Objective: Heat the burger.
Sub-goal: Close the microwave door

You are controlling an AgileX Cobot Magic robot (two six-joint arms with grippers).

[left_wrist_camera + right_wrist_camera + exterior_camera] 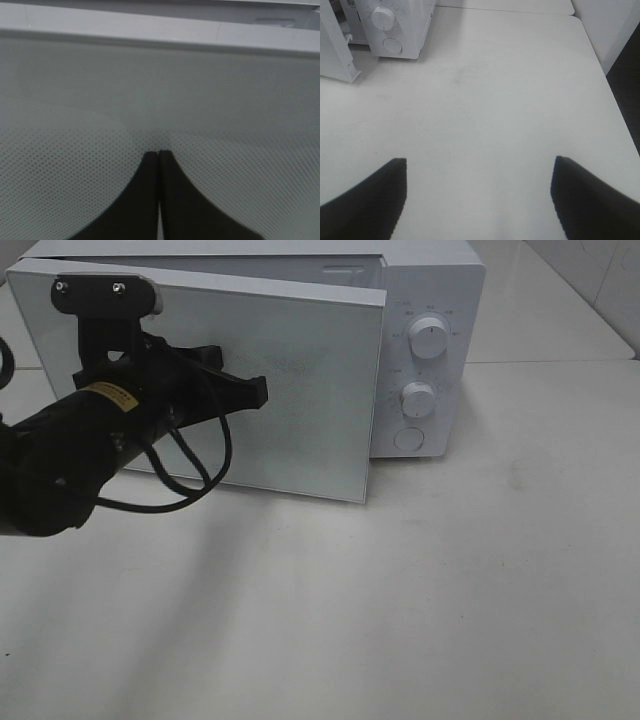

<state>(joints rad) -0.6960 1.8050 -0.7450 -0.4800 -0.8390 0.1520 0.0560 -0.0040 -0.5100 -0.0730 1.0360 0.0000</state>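
The white microwave stands at the back of the table, its glass door ajar with the free edge a little off the body. My left gripper is shut, its tips close against the door's outer face. In the left wrist view the two closed fingers point at the dotted door glass. The burger is hidden from every view. My right gripper is open and empty above the bare table, to the right of the microwave; it is out of the exterior high view.
The microwave's control panel carries two round knobs and a round button. White tabletop spreads in front and to the right. The table's right edge drops off to a dark floor.
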